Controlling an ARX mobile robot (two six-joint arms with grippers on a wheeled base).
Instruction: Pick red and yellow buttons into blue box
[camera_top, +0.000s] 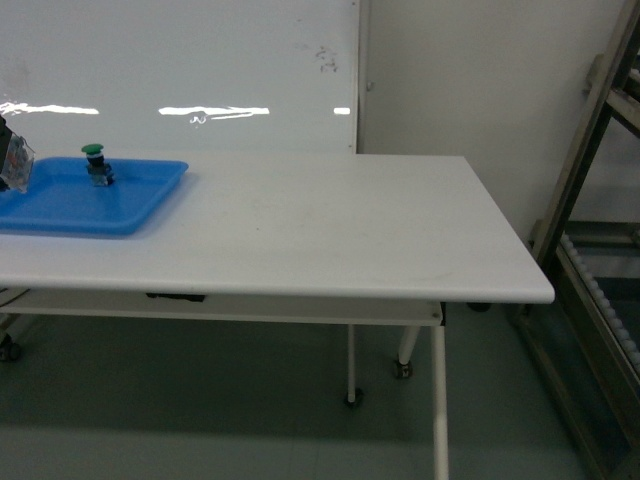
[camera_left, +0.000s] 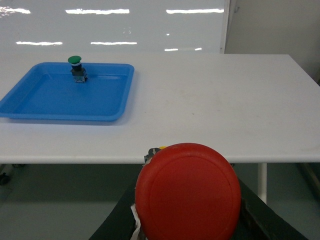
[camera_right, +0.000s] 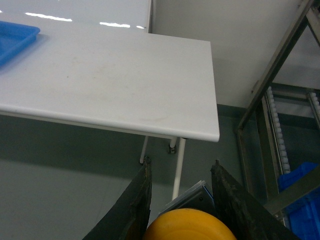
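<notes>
while both arms are hanging back from the surface (camera_top: 330, 225), the scene is reading like this:

shallow tray (camera_top: 70, 205): sitting at the far left of the surface, holding only the green-capped button (camera_top: 94, 165), which is standing upright near its back rim; it is not wanted, so it is likely being left there.

left claw (camera_left: 187, 220): pinching the red button (camera_left: 187, 192), cap facing the wrist camera and filling the lower frame; it is hanging off the near edge of the surface, seemingly carried clear for transport. a sliver of yellow is showing just behind the cap; i cannot tell what it is.

right claw (camera_right: 182, 210): pressing in on the yellow button (camera_right: 187, 225) from both sides, cap up toward the camera, held over the floor beside the surface's right corner.

blue box (camera_right: 302, 200): only a corner is peeking out at the far right, low behind the metal rack (camera_right: 272, 100).

stage: both buttons are looking picked; dropping them into the box is not yet done.
</notes>
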